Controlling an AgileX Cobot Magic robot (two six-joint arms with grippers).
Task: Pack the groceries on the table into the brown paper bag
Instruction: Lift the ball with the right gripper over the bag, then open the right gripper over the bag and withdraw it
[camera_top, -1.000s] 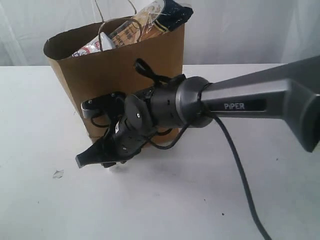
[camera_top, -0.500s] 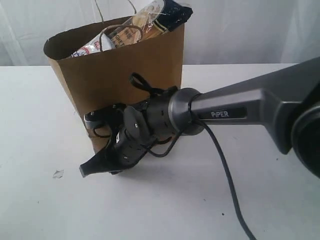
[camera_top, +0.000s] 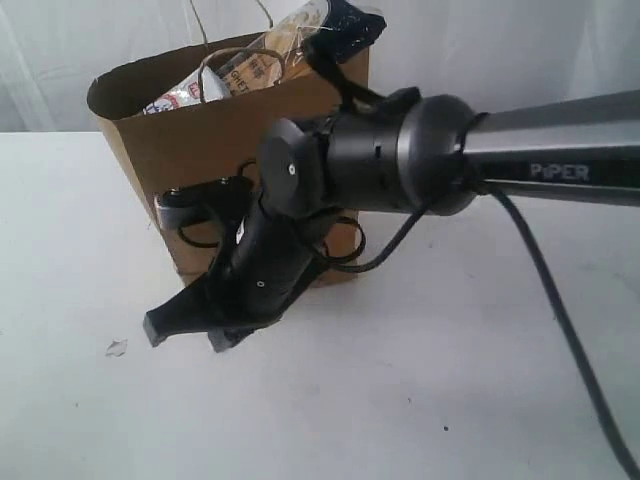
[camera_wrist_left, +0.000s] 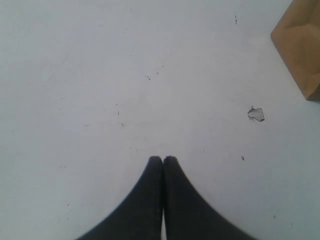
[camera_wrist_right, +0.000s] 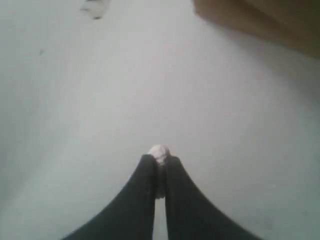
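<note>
1. My right gripper (camera_wrist_right: 159, 159) is pinched closed on a small white wad (camera_wrist_right: 159, 150), which pokes out just past the dark fingertips, above the table (camera_top: 420, 400).
2. My right arm (camera_top: 520, 165) reaches across the front of the brown paper bag (camera_top: 190, 160). Its wrist angles down and the gripper sits low, just in front of the bag's base.
3. My left gripper (camera_wrist_left: 163, 159) is fully closed with its two fingers pressed together and nothing between them. It hangs over bare white tabletop, with a corner of the bag off to one side.
4. The bag stands upright toward the back of the table, mouth open and paper loop handles up.
5. The spaghetti packet (camera_top: 335, 20) sticks out of the bag's top, leaning, its dark blue end highest. Other packets sit beside it inside the mouth, mostly hidden.
6. A tiny pale scrap (camera_wrist_left: 255, 114) lies alone on the table, near the bag's corner and apart from both grippers.
</note>
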